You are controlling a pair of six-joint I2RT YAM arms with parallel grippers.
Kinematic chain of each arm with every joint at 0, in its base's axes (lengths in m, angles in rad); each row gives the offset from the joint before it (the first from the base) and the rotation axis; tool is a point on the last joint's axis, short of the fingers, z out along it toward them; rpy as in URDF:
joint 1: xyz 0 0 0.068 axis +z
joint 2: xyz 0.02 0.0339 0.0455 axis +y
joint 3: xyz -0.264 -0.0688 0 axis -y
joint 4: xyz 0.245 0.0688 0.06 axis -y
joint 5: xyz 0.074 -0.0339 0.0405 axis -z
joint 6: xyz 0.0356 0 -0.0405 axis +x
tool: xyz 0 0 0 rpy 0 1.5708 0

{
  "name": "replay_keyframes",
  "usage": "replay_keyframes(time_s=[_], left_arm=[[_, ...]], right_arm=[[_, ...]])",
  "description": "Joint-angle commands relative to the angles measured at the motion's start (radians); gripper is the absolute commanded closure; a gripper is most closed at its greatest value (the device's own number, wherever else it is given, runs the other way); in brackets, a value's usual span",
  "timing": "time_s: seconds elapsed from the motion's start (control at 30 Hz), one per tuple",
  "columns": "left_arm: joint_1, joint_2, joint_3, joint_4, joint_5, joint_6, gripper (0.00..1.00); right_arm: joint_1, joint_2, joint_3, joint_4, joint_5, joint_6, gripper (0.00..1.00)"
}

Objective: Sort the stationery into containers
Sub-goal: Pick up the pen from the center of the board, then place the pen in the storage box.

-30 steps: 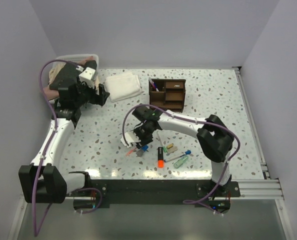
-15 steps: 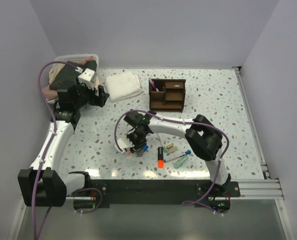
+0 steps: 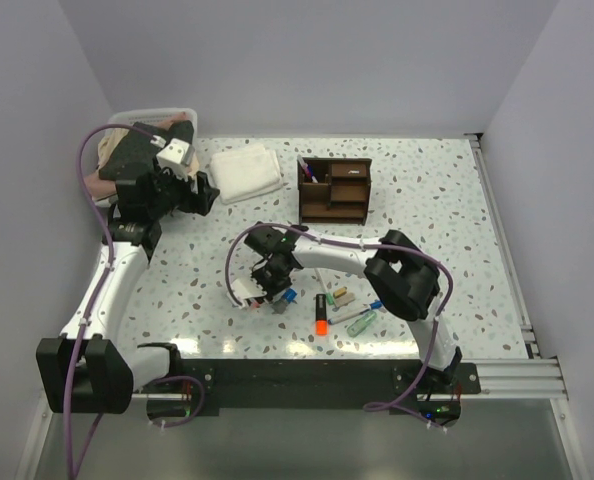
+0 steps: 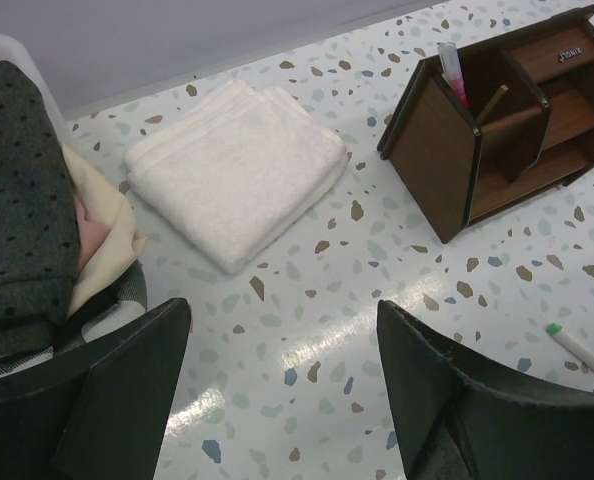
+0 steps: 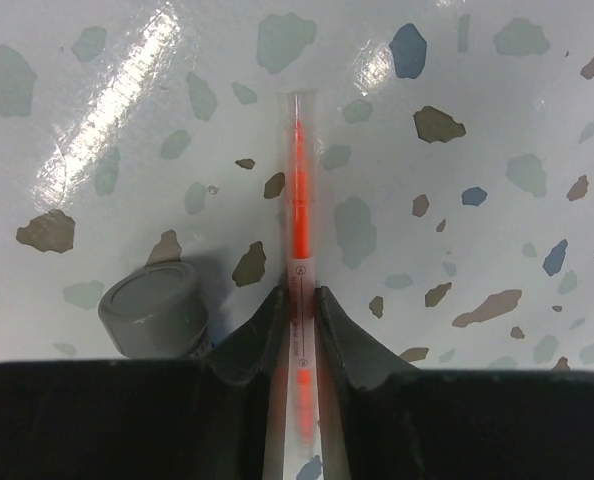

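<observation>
R gripper (image 5: 299, 300) pinched tight on red pen (image 5: 298, 200), lower centre of worktop (image 3: 427, 220); pen's long axis runs straight out between jaws. Dest. organiser (image 3: 334, 188) up-frame, right. L gripper (image 4: 282, 345) wide open, empty, farther off.

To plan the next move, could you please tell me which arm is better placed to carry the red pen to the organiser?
Right: the right pincer grips the red pen; the left pincer hangs open by the cloth.
</observation>
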Motion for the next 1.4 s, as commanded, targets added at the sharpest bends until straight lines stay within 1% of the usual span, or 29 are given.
replay_keyframes(time_s=[0.0, 0.03, 0.07, 0.1, 0.17, 0.23, 0.33, 0.43, 0.47, 0.53, 0.57, 0.63, 0.67, 0.7, 0.73, 0.77, 0.8, 0.87, 0.9, 1.0, 1.17, 1.37], left_arm=[[0.006, -0.001, -0.003, 0.025, 0.020, -0.013, 0.20], [0.029, 0.002, -0.003, 0.025, 0.021, -0.011, 0.20], [0.029, 0.005, -0.001, 0.024, 0.023, -0.011, 0.20], [0.029, 0.008, 0.002, 0.022, 0.023, -0.010, 0.20], [0.030, 0.013, 0.008, 0.022, 0.030, -0.010, 0.20], [0.030, 0.024, 0.031, 0.009, 0.035, -0.008, 0.20], [0.029, 0.042, 0.080, -0.005, 0.038, 0.009, 0.20], [0.035, 0.070, 0.128, -0.004, 0.043, 0.024, 0.20], [0.038, 0.076, 0.138, 0.002, 0.047, 0.021, 0.20], [0.046, 0.099, 0.169, 0.015, 0.058, 0.021, 0.20], [0.049, 0.106, 0.178, 0.027, 0.060, 0.012, 0.20], [0.053, 0.131, 0.204, 0.036, 0.070, 0.004, 0.20], [0.055, 0.145, 0.214, 0.044, 0.072, 0.000, 0.20], [0.055, 0.152, 0.226, 0.045, 0.073, 0.000, 0.20], [0.055, 0.162, 0.235, 0.047, 0.078, -0.003, 0.20], [0.055, 0.177, 0.243, 0.051, 0.084, -0.006, 0.21], [0.055, 0.186, 0.255, 0.051, 0.089, -0.006, 0.21], [0.055, 0.217, 0.272, 0.053, 0.092, -0.013, 0.21], [0.055, 0.228, 0.293, 0.051, 0.089, -0.014, 0.21], [0.055, 0.267, 0.336, 0.036, 0.078, -0.008, 0.21], [0.052, 0.323, 0.369, 0.015, 0.083, 0.001, 0.21], [0.043, 0.387, 0.428, -0.042, 0.058, 0.081, 0.22]], right_arm=[[0.015, 0.060, -0.048, 0.021, 0.091, 0.015, 0.83], [0.015, 0.079, -0.045, 0.005, 0.096, 0.015, 0.83], [0.015, 0.086, -0.036, -0.011, 0.097, 0.018, 0.83], [0.015, 0.093, -0.031, -0.050, 0.096, 0.015, 0.92], [0.010, 0.085, -0.029, -0.073, 0.078, 0.007, 1.00], [-0.001, 0.065, -0.013, -0.107, 0.048, 0.016, 1.00], [-0.043, 0.004, 0.069, -0.131, 0.012, 0.087, 1.00], [-0.094, -0.065, 0.187, -0.153, -0.039, 0.157, 1.00], [-0.108, -0.075, 0.255, -0.156, -0.053, 0.207, 1.00], [-0.155, -0.098, 0.317, -0.147, -0.115, 0.267, 1.00], [-0.175, -0.102, 0.357, -0.130, -0.143, 0.342, 1.00], [-0.238, -0.130, 0.369, -0.024, -0.183, 0.441, 1.00], [-0.261, -0.145, 0.348, 0.037, -0.229, 0.573, 1.00], [-0.309, -0.159, 0.327, 0.189, -0.243, 0.650, 1.00], [-0.335, -0.192, 0.298, 0.282, -0.257, 0.732, 1.00], [-0.359, -0.208, 0.238, 0.374, -0.263, 0.881, 1.00], [-0.404, -0.220, 0.210, 0.541, -0.249, 0.945, 1.00], [-0.442, -0.254, 0.138, 0.684, -0.228, 1.081, 1.00], [-0.470, -0.263, 0.118, 0.805, -0.203, 1.108, 1.00], [-0.510, -0.273, 0.063, 0.974, -0.170, 1.170, 1.00], [-0.562, -0.196, 0.093, 1.067, -0.156, 1.214, 1.00], [-0.617, -0.109, 0.145, 1.090, -0.165, 1.204, 1.00]])
